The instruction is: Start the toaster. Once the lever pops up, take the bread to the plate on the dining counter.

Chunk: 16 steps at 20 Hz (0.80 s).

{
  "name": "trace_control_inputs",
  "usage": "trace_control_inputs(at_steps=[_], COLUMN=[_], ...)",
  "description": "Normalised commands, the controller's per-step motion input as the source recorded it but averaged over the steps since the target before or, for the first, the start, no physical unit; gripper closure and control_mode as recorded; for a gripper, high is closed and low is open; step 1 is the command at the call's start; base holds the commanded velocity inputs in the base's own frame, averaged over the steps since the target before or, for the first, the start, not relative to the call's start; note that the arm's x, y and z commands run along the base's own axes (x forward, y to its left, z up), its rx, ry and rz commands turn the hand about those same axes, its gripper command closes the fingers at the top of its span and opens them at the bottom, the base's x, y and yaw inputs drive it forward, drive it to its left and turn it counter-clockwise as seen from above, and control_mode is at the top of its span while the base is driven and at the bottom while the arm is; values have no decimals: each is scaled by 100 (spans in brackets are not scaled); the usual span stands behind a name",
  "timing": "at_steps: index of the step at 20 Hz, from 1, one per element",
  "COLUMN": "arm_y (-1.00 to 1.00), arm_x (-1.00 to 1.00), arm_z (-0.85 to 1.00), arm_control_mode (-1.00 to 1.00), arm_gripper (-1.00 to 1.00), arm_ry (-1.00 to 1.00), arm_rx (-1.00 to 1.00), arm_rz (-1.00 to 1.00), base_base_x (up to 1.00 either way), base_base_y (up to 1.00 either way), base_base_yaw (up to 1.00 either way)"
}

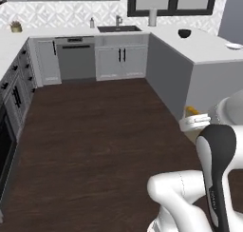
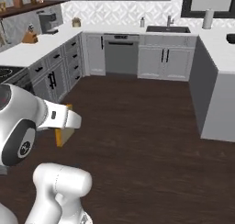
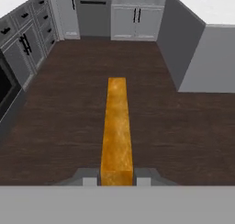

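Pincer (image 3: 116,182) clamps bread (image 3: 116,126); plate (image 1: 233,46) cut off.

Bread (image 3: 117,126) between gripper (image 3: 116,182) tips above floor (image 3: 69,126), dining counter (image 1: 209,50) ahead right, plate (image 1: 233,46) on it

Kitchen interior: dark wood plank floor (image 1: 95,140); grey shaker base cabinets (image 1: 121,61) under white countertops; stainless dishwasher (image 1: 76,60) left of the sink (image 1: 118,29); patterned white tile backsplash (image 1: 66,14); dark-framed window (image 1: 173,0) above.
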Motion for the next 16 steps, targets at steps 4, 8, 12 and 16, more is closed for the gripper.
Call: trace_control_inputs(at_steps=[4,8,12,16], arm_y=[0,0,0,0], arm_x=[0,0,0,0], arm_z=[0,0,0,0], arm_control_mode=[100,100,100,100], arm_gripper=[100,100,100,100], arm_ry=[0,0,0,0], arm_rx=[0,0,0,0], arm_rz=[0,0,0,0], base_base_x=[100,100,100,100], base_base_y=[-25,-14,-18,-67], base_base_yaw=[0,0,0,1])
